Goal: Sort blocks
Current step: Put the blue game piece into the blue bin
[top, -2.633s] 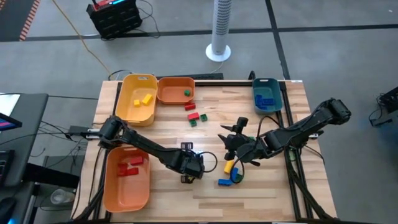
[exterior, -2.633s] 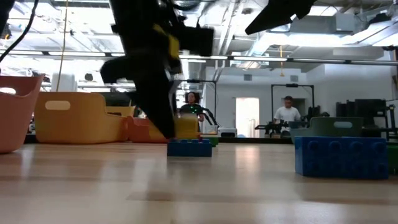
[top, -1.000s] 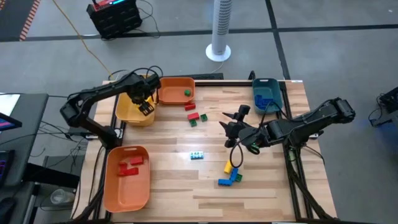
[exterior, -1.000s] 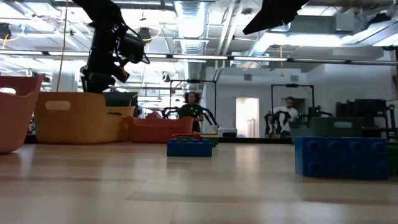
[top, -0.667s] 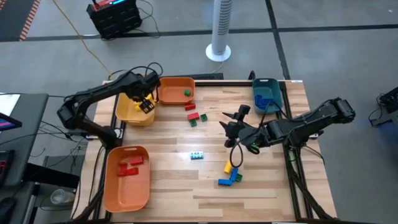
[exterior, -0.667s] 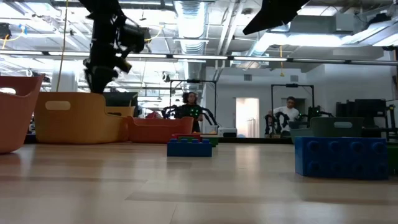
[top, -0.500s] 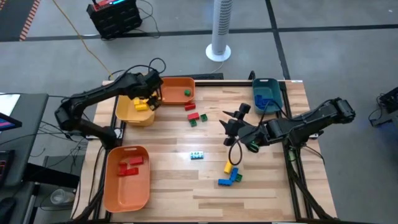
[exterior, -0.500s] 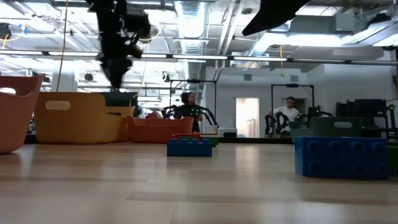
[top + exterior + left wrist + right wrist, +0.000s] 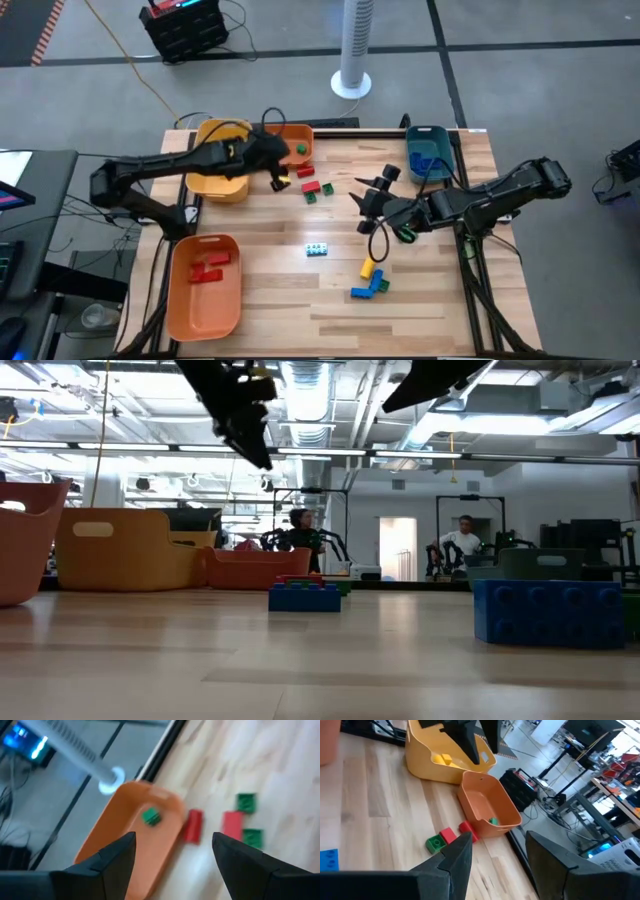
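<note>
1. Wooden bench carries four bins: a yellow bin and a small orange bin side by side at the far left, a large orange bin at the near left corner, and a teal bin at the far right.
2. Left gripper hangs above the bench just beside the small orange bin's near edge, its fingers spread wide with nothing between them.
3. Right gripper hovers over the middle of the bench, fingers parted and empty, as its wrist view shows.
4. Loose blocks near the small orange bin: a red block close to its near edge, another red block, and two green blocks just beside that one.
5. A single green block lies inside the small orange bin.
6. Yellow blocks lie in the yellow bin, partly hidden by the left arm in the high view.
7. Red blocks lie in the large orange bin.
8. Blue blocks lie in the teal bin.
9. A small blue block lies alone at the bench's middle.
10. Nearer the front edge, a yellow block touches a cluster of blue blocks.
11. Across the room behind the bench, a person shows in the low view.
</note>
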You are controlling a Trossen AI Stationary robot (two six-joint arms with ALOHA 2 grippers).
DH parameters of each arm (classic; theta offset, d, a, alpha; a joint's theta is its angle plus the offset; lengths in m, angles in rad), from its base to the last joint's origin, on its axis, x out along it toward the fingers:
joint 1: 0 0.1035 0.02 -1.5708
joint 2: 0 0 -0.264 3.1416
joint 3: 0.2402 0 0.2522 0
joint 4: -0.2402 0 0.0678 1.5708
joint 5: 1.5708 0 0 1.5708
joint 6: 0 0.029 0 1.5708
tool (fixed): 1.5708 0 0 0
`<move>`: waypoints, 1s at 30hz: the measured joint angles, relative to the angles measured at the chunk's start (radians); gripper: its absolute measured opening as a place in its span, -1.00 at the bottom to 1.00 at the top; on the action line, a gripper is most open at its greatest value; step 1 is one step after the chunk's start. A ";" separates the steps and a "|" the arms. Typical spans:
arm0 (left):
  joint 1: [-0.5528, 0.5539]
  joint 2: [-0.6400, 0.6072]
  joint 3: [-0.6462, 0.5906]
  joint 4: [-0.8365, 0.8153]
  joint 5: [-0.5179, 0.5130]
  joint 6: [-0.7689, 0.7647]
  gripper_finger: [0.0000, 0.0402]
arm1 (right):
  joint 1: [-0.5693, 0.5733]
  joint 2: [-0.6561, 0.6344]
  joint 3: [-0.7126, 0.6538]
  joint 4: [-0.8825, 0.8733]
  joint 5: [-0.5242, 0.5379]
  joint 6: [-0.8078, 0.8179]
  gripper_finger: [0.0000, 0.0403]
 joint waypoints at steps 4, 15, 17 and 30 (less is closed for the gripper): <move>-0.073 0.000 0.000 0.017 0.012 -0.023 0.27 | 0.000 0.000 0.000 0.001 -0.001 0.000 -0.03; -0.181 0.000 0.000 0.095 0.019 -0.029 0.27 | -0.007 0.000 0.000 0.014 -0.001 0.001 -0.03; -0.181 0.000 0.000 0.115 0.016 -0.020 0.27 | -0.006 0.000 0.000 0.013 -0.001 0.008 -0.03; -0.251 0.000 -0.046 0.125 0.095 0.118 0.27 | -0.007 0.000 0.000 -0.237 -0.046 0.185 -0.03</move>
